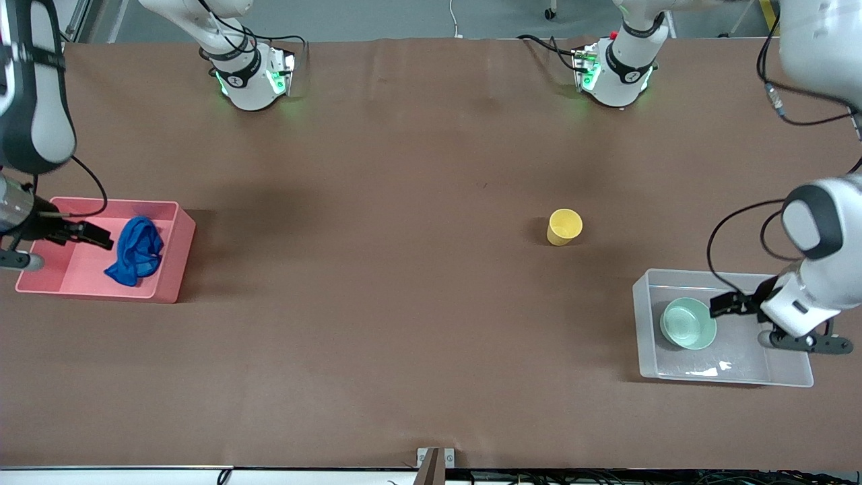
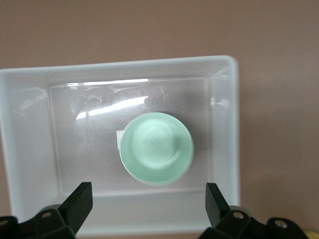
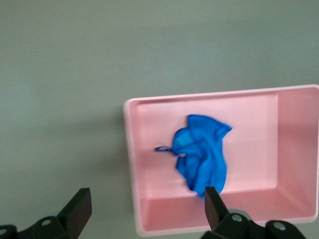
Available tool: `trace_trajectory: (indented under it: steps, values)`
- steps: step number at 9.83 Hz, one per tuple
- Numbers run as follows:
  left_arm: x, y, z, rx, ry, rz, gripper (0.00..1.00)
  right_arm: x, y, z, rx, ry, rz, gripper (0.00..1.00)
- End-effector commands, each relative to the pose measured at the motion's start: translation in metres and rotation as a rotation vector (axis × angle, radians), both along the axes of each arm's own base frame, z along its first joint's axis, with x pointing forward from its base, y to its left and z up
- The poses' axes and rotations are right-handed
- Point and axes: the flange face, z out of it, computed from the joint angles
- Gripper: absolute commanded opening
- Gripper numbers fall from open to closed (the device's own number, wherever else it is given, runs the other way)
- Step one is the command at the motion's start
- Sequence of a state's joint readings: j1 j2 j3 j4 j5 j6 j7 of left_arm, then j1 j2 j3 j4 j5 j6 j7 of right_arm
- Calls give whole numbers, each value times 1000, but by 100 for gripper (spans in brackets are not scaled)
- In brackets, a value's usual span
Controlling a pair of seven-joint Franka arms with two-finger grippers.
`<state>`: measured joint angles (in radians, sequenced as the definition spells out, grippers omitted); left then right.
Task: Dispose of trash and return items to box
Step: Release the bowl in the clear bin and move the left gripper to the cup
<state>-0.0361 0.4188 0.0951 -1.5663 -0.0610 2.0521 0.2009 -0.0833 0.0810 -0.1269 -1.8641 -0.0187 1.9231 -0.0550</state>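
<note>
The right gripper [image 1: 101, 236] hangs over the pink bin [image 1: 176, 259] with its jaws wide and holding nothing. The blue trash [image 1: 137, 250] lies inside that bin. The yellow cup [image 1: 563, 227] stands alone on the brown tabletop [image 1: 404, 303]. The green bowl [image 1: 687, 323] sits in the clear box [image 1: 643, 337], and the left gripper [image 1: 719, 306] hangs over it, jaws wide and empty.

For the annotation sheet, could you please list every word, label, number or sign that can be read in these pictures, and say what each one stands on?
No readable text in any view.
Clear box: a small white label shows on its bottom beside the mint-green bowl, mostly hidden by the bowl; nothing legible on it.
Pink bin, blue mesh wad, yellow cup: no markings seen.
</note>
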Motion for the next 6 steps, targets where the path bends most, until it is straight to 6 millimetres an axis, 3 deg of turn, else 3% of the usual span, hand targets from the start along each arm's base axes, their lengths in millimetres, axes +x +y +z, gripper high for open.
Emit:
trace_trajectory:
  steps: [1, 2, 4, 6]
  values:
    - [-58, -62, 14, -12, 59, 20, 100, -6, 16, 94, 17, 28, -51, 100]
    - [-83, -86, 11, -17, 82, 11, 100, -17, 20, 135, 18, 20, -47, 100]
    - [-125, -129, -15, -14, 112, -29, 100, -37, 20, 180, 15, -44, -45, 100]
    - [-157, -160, -68, -13, 120, -77, 99, -46, 38, 180, 18, 11, -8, 100]
